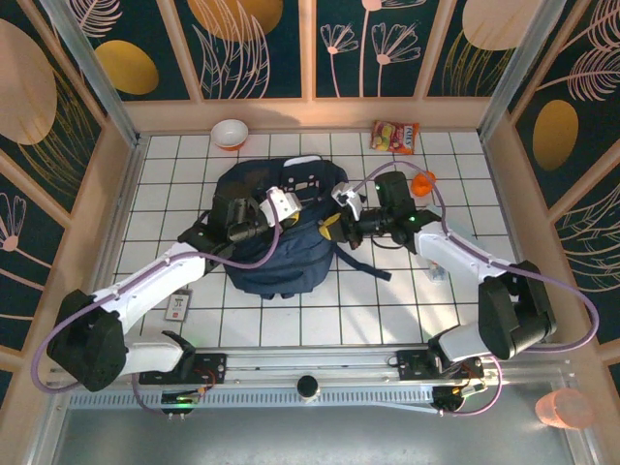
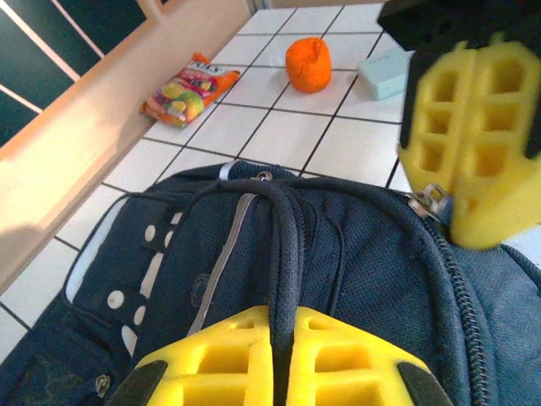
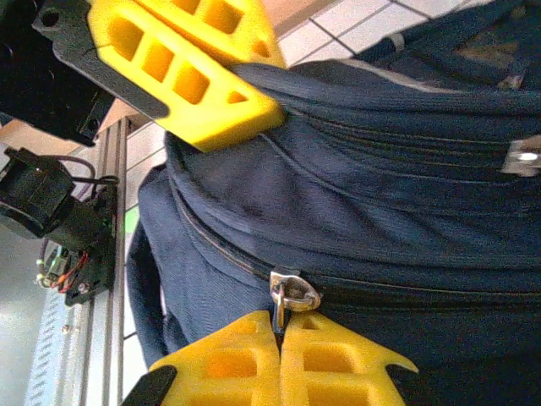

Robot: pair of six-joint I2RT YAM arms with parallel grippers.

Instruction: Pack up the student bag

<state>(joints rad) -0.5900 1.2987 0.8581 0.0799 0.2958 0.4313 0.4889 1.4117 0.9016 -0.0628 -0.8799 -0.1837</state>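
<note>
The student bag (image 1: 281, 242) is a navy-blue backpack lying in the middle of the tiled table. My left gripper (image 2: 283, 326) is shut on the bag's dark carry handle (image 2: 286, 245), which runs up between the yellow fingers. From above, the left gripper (image 1: 294, 197) sits over the bag's middle. My right gripper (image 3: 280, 326) is shut on a metal zipper pull (image 3: 292, 294) on the bag's side, and it meets the bag's right edge in the top view (image 1: 332, 201). The zipper line (image 3: 406, 296) beside the pull looks closed.
A colourful snack packet (image 1: 395, 137) lies at the back wall and an orange item (image 1: 422, 182) sits right of the bag. A white and orange bowl (image 1: 230, 133) stands at the back left. A light teal box (image 2: 385, 74) lies near the orange item. A small flat card (image 1: 178, 307) lies front left.
</note>
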